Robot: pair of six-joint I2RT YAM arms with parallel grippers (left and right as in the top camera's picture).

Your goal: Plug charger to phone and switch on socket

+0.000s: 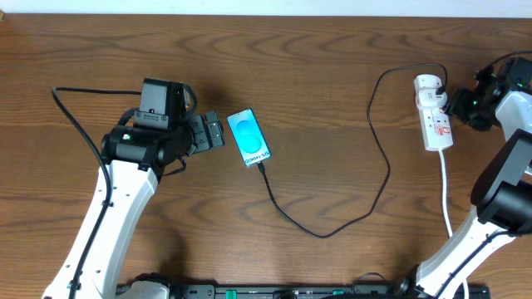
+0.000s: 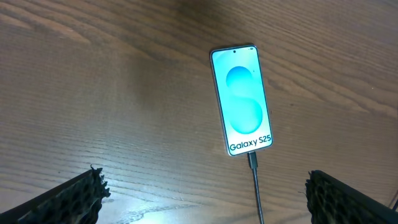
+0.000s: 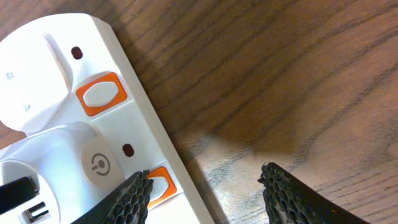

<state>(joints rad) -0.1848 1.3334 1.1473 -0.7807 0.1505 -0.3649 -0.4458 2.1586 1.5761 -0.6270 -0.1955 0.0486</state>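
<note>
From above, the worktop (image 1: 332, 100) is evenly and brightly lit, its grain crisp, with only faint, soft shadows. Through my left wrist camera the phone (image 2: 241, 99) glows brightly, but its screen is still clear. A pale sheen lies on the wood at lower left, and my left fingers (image 2: 68, 199) are dark and fairly sharp in the corners. On my right, the power strip (image 3: 124, 124) is glaring white beside a soft shadow, and my right fingers (image 3: 298, 196) are fairly sharp.
</note>
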